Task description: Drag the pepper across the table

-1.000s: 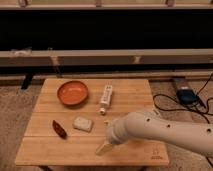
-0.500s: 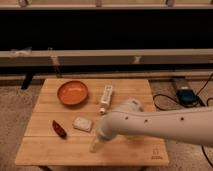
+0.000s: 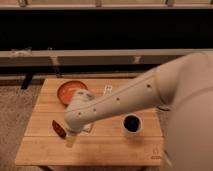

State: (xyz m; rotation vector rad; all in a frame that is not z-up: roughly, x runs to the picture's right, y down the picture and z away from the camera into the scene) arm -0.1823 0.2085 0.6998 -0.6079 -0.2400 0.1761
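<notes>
The pepper is small, dark red and elongated, and lies on the left part of the light-wood slatted table. My white arm reaches in from the right across the table. The gripper hangs down at the end of the arm, just right of the pepper and slightly nearer the front, well above the table top. I cannot tell whether it touches the pepper.
An orange bowl stands at the back left. A white cup with dark contents stands right of centre. A white item shows behind the arm. A pale block is mostly hidden under the arm. A carpeted floor surrounds the table.
The arm has swung left, and the gripper now sits beside the pepper. The view is unchanged, and the arm covers the pale block.
</notes>
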